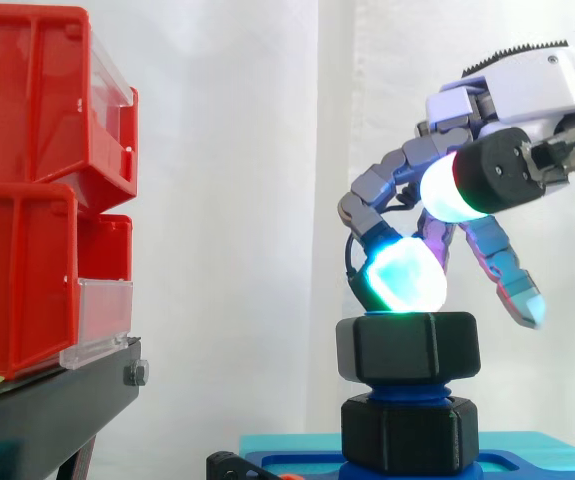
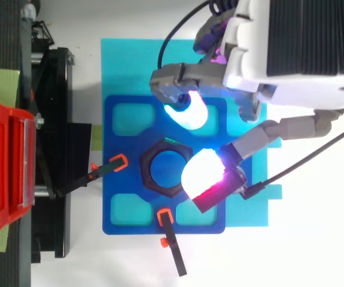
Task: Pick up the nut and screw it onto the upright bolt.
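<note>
- On top of the upright bolt sits the black nut.
- Above the bolt, the hand hangs loosely spread, gripping nothing; one pad touches the nut.

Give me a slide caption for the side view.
Robot hand over the black nut seated atop the blue upright bolt.

Stacked red bins on a black stand, white curtain behind.
</note>
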